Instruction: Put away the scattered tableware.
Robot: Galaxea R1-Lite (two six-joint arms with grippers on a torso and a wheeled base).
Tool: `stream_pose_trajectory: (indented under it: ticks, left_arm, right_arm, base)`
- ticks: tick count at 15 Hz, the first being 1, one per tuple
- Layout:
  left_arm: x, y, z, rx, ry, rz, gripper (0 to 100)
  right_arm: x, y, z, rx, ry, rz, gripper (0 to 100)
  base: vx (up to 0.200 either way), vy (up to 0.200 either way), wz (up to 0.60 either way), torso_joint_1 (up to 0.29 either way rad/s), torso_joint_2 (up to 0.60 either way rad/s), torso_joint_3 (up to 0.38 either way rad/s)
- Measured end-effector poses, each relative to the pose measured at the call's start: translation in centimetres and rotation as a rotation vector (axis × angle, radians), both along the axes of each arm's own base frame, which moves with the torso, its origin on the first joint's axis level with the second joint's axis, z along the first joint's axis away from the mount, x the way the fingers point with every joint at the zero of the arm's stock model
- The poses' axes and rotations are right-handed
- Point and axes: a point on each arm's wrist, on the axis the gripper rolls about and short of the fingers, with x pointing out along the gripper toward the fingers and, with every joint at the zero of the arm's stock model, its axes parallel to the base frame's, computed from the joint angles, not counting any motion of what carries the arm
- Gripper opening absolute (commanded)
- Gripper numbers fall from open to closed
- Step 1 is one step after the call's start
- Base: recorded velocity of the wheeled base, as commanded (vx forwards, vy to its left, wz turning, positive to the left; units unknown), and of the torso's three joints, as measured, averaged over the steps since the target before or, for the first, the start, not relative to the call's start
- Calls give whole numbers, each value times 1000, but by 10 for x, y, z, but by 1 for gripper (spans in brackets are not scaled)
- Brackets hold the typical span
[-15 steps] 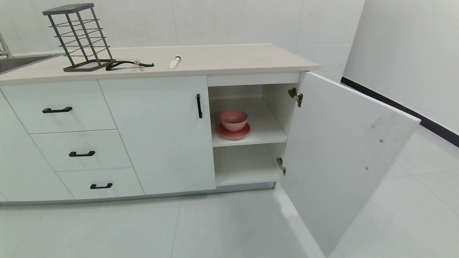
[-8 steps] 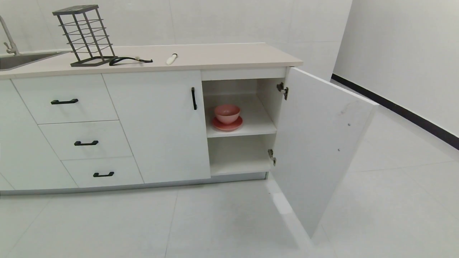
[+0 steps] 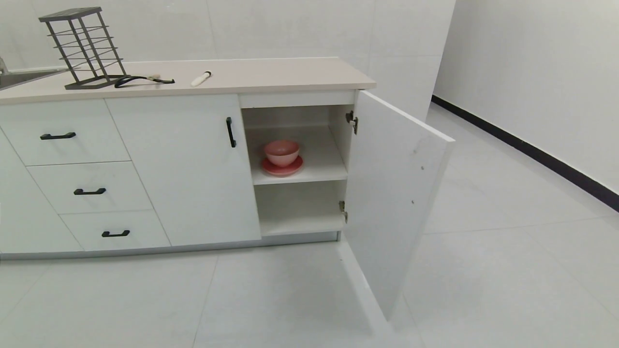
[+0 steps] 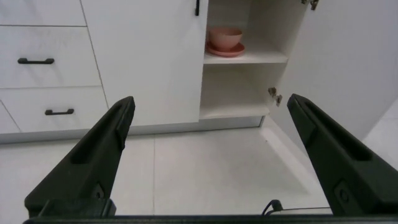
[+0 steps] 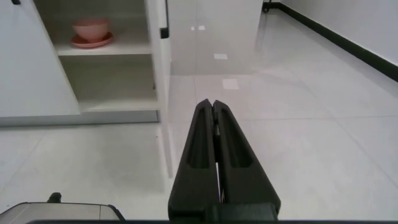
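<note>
On the cabinet's upper shelf (image 3: pixel 324 166), head view, a pink bowl (image 3: pixel 281 152) sits on a pink plate (image 3: pixel 282 167), apparently stowed, with a white-handled utensil (image 3: pixel 200 79) yet to stow mid-bench (image 3: pixel 290 75); left wrist view: left gripper (image 4: pixel 210 102) spread, empty; right wrist view: right gripper (image 5: pixel 214 104) closed, empty.

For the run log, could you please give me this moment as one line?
bowl on plate, upper cabinet shelf | cabinet door open | left claw open, empty | right claw shut, empty
</note>
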Motion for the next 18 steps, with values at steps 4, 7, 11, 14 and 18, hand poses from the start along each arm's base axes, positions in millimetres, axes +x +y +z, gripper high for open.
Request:
stream_pose_trajectory:
  ticks: [4,7,11,14,18]
  left_arm:
    - [0,0,0,-6,1,5,100]
    - [0,0,0,-6,1,7,100]
    - [0,0,0,2,0,2,100]
    - [0,0,0,2,1,2,100]
    - [0,0,0,-6,1,4,100]
  right_arm:
    - [0,0,0,-18,-7,4,0]
    - [0,1,7,-31,-72,24,0]
    - [-6,2,49,-61,-347,64,0]
    - [13,4,77,-124,-301,139,0]
    - [78,6,104,-160,-177,262,0]
  base:
    - [0,-150,0,1,-1,1]
    - [0,0,0,0,0,0]
    - [0,0,0,0,0,0]
    - [0,0,0,0,0,0]
    - [0,0,0,0,0,0]
